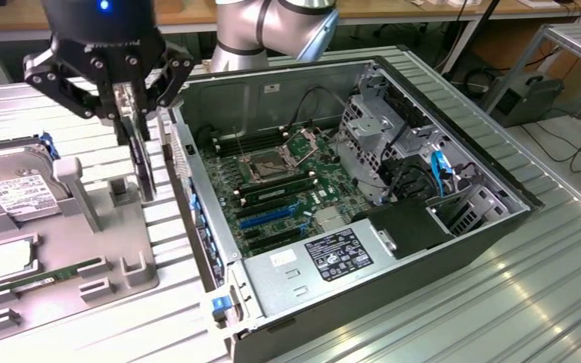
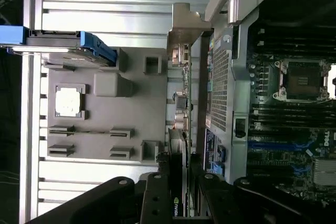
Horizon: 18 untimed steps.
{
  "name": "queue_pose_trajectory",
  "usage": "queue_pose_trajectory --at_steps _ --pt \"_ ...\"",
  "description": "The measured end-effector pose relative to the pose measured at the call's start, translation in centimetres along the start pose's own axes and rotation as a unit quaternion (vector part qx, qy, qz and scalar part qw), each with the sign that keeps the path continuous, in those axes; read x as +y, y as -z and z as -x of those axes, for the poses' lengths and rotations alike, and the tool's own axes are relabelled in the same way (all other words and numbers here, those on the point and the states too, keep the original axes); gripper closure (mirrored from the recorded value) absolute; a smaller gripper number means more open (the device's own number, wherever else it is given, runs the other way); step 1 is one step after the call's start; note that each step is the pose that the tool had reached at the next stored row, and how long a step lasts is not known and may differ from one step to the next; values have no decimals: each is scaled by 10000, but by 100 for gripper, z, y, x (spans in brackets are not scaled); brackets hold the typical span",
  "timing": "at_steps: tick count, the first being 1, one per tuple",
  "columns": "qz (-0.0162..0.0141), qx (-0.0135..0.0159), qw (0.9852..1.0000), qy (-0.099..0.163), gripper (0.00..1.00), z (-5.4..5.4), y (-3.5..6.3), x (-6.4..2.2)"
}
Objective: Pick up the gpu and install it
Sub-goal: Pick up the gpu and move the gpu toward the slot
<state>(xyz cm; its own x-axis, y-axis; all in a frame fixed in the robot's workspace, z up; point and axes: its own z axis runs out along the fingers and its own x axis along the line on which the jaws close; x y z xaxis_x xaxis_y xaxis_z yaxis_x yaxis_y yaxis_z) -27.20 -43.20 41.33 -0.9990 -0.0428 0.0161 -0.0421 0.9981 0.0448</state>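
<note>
Gripper (image 1: 132,112) jaws clamped on the gpu (image 1: 142,162). The card is upright at the grey tray (image 1: 119,246), at 9 o'clock of the case (image 1: 422,287) in the exterior view. Risk: the narrow edge grip lets the card twist, so it clips the case wall.

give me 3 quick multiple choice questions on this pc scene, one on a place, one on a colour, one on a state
1. Where is the gpu?
A) plugged into a slot
B) in the gripper, just outside the case
C) lying flat, untouched

2. What colour is the thin stick lying on the grey tray?
A) green
B) red
C) white

3. The case is:
A) closed
B) open, motherboard showing
C) turned face down

B: the gripper clamps the card on edge beside the case wall.
A: the stick shows green.
B: the board lies in plain sight.
</note>
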Motion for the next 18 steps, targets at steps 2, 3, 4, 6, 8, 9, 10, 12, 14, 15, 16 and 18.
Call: queue_pose_trajectory --at_steps 2,3,4,6,8,9,10,12,14,15,16,18 --pt "3 65 10000 -2 74 128 101 -7" --pt "4 86 10000 -3 74 171 128 -9" --pt "5 111 9999 -3 74 221 157 -11" --pt "6 162 9999 -6 74 328 201 -16" --pt "9 201 9998 -8 74 494 214 -23" --pt "8 205 9998 -8 74 536 214 -25" --pt "8 210 9998 -8 74 598 216 -27" --pt "9 217 9998 -8 74 711 218 -32" --pt "9 223 9998 -8 74 816 220 -37" --pt "10 227 9997 -9 74 872 220 -39" --pt "9 234 9997 -9 74 915 222 -41" --pt "10 251 9997 -9 74 1011 221 -45"
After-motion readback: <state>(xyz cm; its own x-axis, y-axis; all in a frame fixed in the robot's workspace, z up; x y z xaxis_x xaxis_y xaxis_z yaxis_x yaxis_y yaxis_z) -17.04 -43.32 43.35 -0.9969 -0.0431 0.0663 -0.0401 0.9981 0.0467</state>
